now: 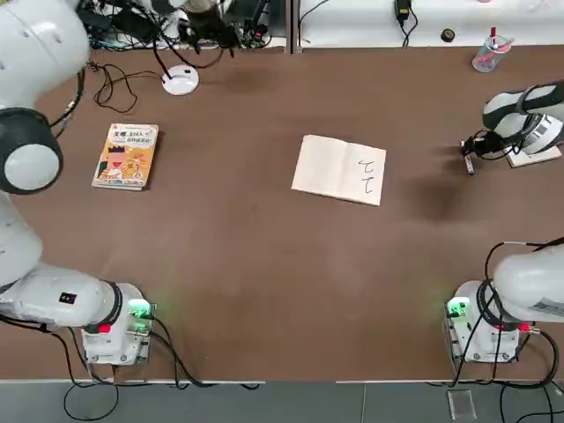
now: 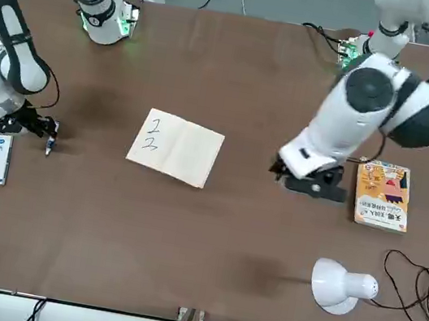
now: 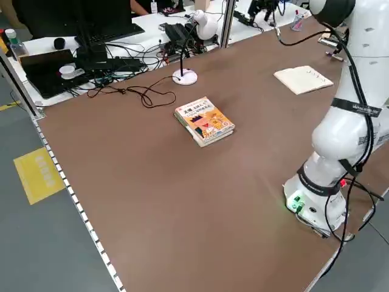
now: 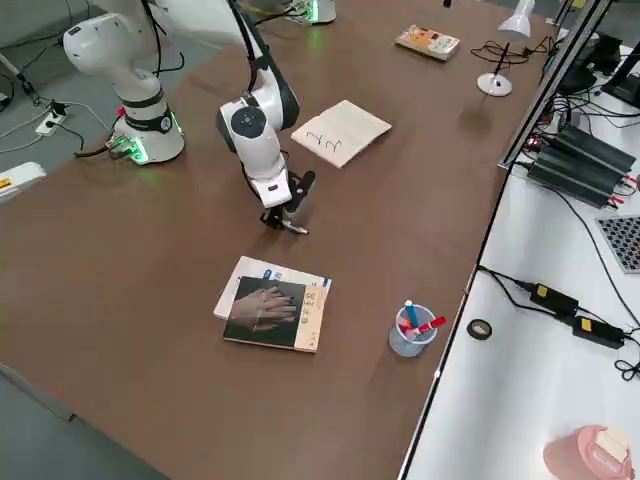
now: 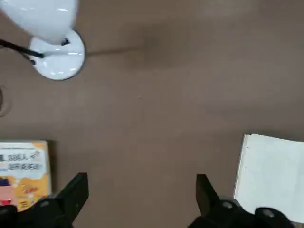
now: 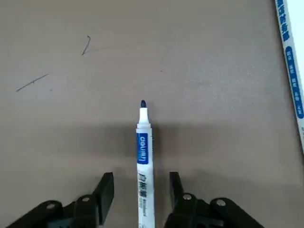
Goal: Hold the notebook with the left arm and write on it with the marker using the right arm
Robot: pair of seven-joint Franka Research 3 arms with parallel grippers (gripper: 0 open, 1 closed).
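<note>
The notebook (image 1: pixel 339 169) is lying unheld mid-table, already marked, while the marker (image 6: pixel 144 156) is being left between the right gripper's (image 6: pixel 141 187) parted jaws well in from the table's edge, risking rolling; the left gripper (image 5: pixel 142 192) is hanging spread, empty.

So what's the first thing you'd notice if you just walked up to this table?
The open notebook with dark scribbles, lying alone mid-table. Then the right gripper well in from the table's edge, fingers apart around a marker. The big left arm hangs between the notebook and an orange-yellow book.

Notebook (image 1: pixel 339 169) open, flat — marker (image 6: pixel 144 156) uncapped.
</note>
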